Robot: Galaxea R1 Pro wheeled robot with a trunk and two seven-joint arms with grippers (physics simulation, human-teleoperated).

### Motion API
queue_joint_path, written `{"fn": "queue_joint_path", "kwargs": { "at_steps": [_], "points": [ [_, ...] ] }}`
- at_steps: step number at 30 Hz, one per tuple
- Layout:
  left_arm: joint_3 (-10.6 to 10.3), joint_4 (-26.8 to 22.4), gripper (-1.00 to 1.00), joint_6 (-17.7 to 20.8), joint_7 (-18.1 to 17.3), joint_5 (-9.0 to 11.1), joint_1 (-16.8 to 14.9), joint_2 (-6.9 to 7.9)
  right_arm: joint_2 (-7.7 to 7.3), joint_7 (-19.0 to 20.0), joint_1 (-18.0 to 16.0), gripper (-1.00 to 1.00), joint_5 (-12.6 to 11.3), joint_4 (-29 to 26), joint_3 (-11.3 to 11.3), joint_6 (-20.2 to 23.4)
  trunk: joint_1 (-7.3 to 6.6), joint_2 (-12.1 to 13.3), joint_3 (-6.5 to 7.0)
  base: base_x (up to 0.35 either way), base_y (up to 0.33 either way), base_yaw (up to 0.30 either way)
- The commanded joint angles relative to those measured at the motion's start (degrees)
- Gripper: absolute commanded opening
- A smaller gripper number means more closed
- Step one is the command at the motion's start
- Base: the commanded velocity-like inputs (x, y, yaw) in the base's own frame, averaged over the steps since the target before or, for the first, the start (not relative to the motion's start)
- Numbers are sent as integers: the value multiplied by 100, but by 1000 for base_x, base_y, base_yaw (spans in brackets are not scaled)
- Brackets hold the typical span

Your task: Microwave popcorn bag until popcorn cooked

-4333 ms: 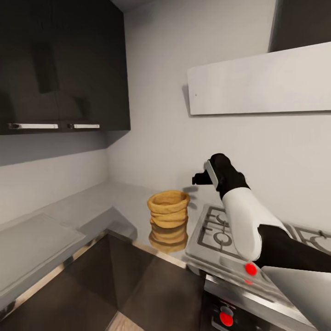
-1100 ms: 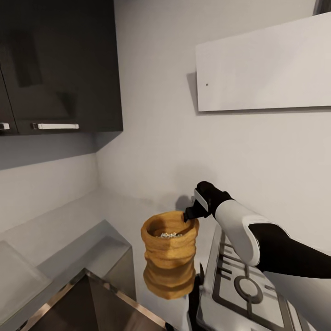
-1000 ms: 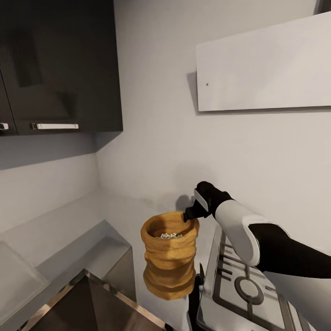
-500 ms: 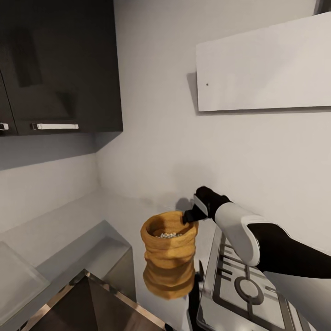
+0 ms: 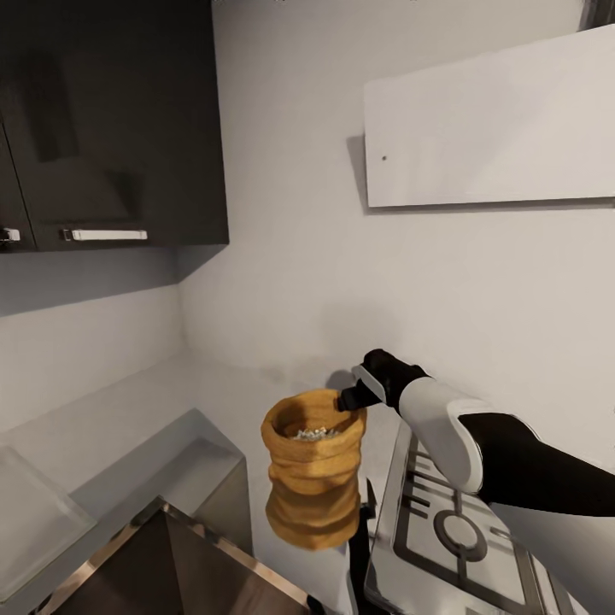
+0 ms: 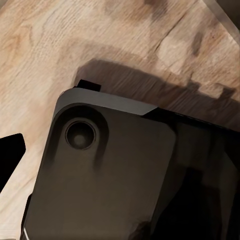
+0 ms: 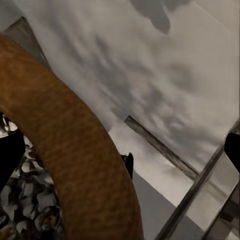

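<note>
Fingers of the right gripper were open astride the rolled rim of the popcorn bag — inside lay pale popcorn. Bag sat on the countertop beside the stove. Left gripper's state — impossible to tell.

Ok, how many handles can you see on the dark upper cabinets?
2. One long silver handle on the dark upper cabinet, and the tip of another handle at the head view's left edge; more may lie out of frame.

Head high; right wrist camera close on popcorn bag
</note>
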Motion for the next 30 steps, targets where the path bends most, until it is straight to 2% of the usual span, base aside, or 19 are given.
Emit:
{"fn": "queue_joint_path", "kwargs": {
  "at_steps": [1, 5, 6, 21, 22, 25, 30],
  "points": [
    [11, -1, 100, -12, -1, 25, -2, -1, 0, 34, 3, 100, 12, 185, -83, 30, -1, -3, -10, -116, 0, 0],
    [14, -2, 100, -11, -1, 26, -2, -1, 0, 20, 3, 100, -2, 193, -85, 30, -1, -3, -10, -29, 0, 0],
    [12, -2, 100, -11, -1, 27, -2, -1, 0, 19, 3, -100, -4, 194, -85, 30, -1, -3, -10, -4, 0, 0],
    [14, -2, 100, -13, -1, 26, -2, 0, 0, 2, 3, -100, 3, 214, -77, 47, -1, -3, -10, 0, 0, 0],
    [23, -3, 100, -14, -1, 31, -2, -2, 0, 25, 3, -100, 108, -87, 52, 79, -2, -2, -8, 0, 0, 0],
    [23, -7, 100, -12, -1, 31, -2, -2, 0, 3, 3, -100, 16, -183, -60, 175, -2, -2, -8, 0, 0, 0],
    [23, -10, 100, -11, -1, 31, -2, -2, 0, -25, 3, -100, -4, -345, -50, 11, -2, -2, -8, 0, 0, 0]
  ]
}}
